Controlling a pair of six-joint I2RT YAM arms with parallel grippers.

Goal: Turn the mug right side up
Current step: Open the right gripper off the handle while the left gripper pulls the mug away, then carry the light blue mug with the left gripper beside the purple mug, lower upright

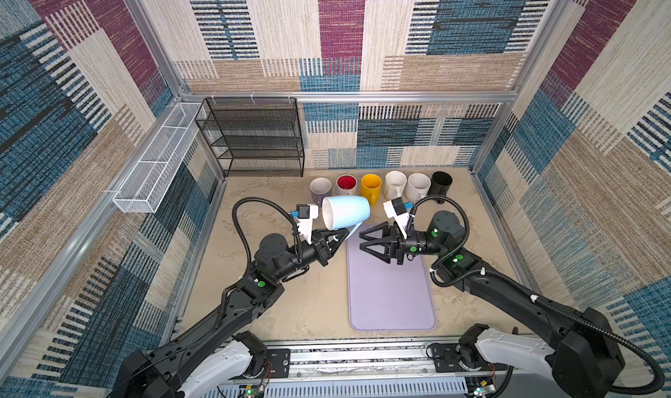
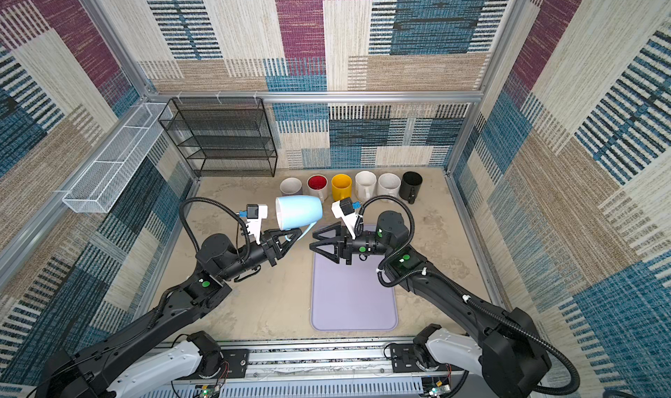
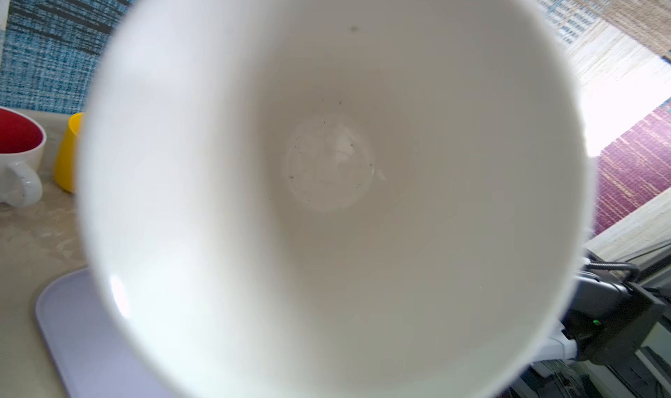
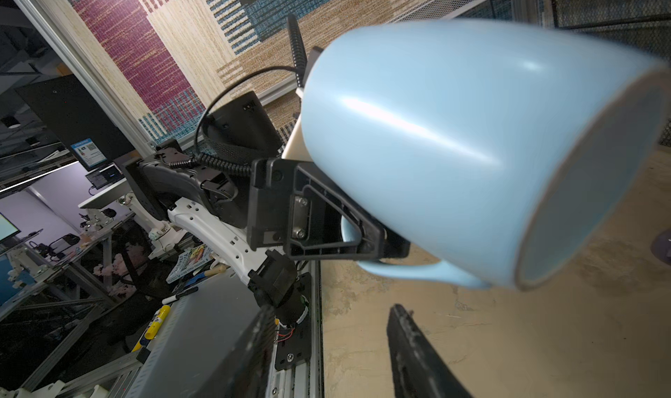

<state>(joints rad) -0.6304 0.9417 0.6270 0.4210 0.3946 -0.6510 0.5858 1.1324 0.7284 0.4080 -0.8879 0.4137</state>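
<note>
Left claw (image 1: 339,240) holds the mug (image 1: 346,212) by its handle, mouth toward 9 o'clock. Right claw (image 1: 362,242) stands wide, empty, at the mug's 4 o'clock.

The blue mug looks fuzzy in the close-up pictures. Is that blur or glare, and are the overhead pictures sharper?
Left wrist view: the blue mug fills the picture, its rim soft and out of focus, and a patch of the wall behind it is washed out white. Right wrist view: its edges are smeared, with a bright streak of glare along its side. In both top views it looks crisp.
</note>
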